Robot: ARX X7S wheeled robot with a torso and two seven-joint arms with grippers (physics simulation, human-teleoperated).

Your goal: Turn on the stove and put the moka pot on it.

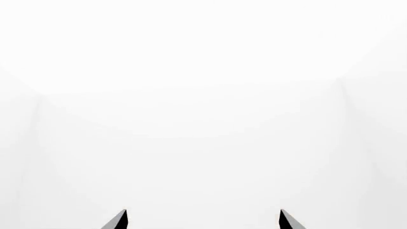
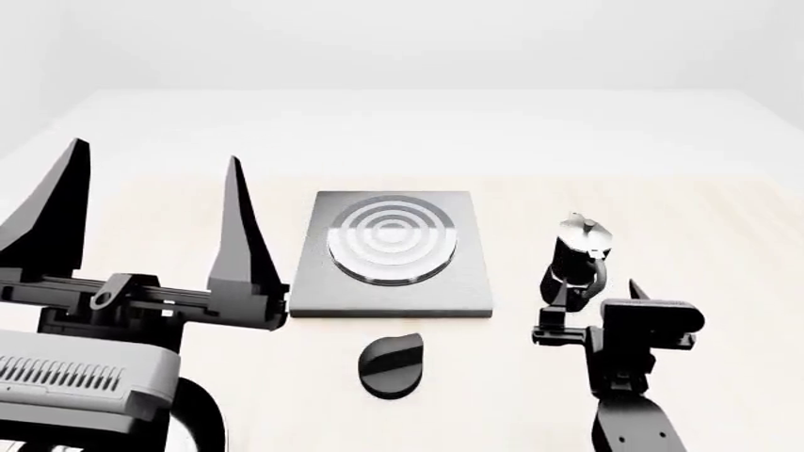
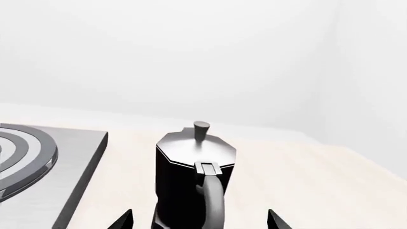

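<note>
Head view overlooks table; right wrist nears moka pot.

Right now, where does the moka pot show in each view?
Head view: moka pot right of the stove, just beyond the right claw.
Right wrist view: pot low at centre, handle facing the camera.
Left wrist view: not in it.
Shared landmark: the stove.

A bare, computer-rendered kitchen mock-up: a pale wooden counter carrying a stove and moka pot, enclosed by blank white walls.
</note>
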